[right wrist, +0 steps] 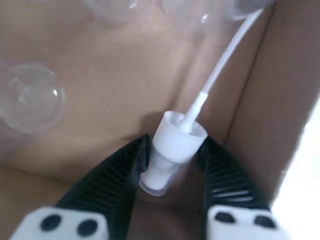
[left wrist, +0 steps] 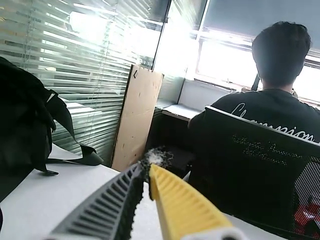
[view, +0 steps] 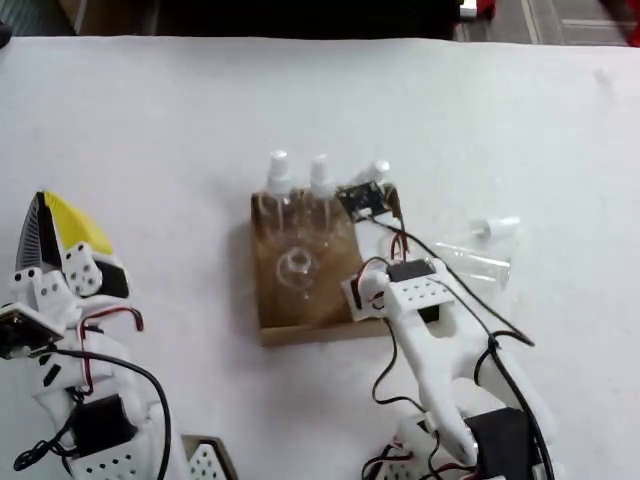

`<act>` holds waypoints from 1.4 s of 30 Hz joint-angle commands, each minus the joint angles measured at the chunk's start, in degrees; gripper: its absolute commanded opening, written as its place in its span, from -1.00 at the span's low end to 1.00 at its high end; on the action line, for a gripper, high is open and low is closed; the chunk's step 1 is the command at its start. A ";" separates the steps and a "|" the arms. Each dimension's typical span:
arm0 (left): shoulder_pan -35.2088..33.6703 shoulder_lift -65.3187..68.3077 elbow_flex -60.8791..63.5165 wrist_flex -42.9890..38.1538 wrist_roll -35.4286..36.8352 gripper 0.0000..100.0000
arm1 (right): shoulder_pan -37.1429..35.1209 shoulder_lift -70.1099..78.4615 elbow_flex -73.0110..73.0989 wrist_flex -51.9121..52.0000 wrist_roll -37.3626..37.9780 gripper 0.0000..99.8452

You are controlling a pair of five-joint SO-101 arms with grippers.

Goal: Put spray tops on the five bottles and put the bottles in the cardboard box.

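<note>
You had the right jaws clamped on a spray top (right wrist: 176, 142) low inside the cardboard box (right wrist: 260, 100). Its dip tube (right wrist: 220, 65) ran straight away from them toward the far wall. The uncapped bottle (right wrist: 30, 97) stood upright, apart, to the left of those jaws, so the right arm was the nearer. The left jaws were closed on nothing, raised over the left tabletop (view: 150, 120). The tube's tip was cut off, and in the high view the wrist hid the grip.

White script lettering (left wrist: 274, 131) across the back of a dark shirt (left wrist: 270, 102)
</note>
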 commanded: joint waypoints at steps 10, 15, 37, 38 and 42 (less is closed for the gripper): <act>-0.40 -0.66 -0.44 -1.14 0.44 -0.95 | -0.04 -2.07 -0.62 -0.13 0.44 -0.96; -0.40 -0.66 -0.44 -1.14 0.44 -0.95 | 0.04 -10.51 2.11 0.57 0.44 -0.97; -0.40 -0.66 -0.44 -1.14 0.35 -0.95 | 6.02 -36.09 11.69 0.66 0.09 -0.97; -0.40 -0.66 -0.44 -1.14 0.35 -0.95 | 6.02 -37.14 11.96 0.66 0.09 -0.97; -0.40 -0.66 -0.44 -1.14 0.26 -0.95 | 6.46 -43.65 11.69 2.33 0.00 -0.97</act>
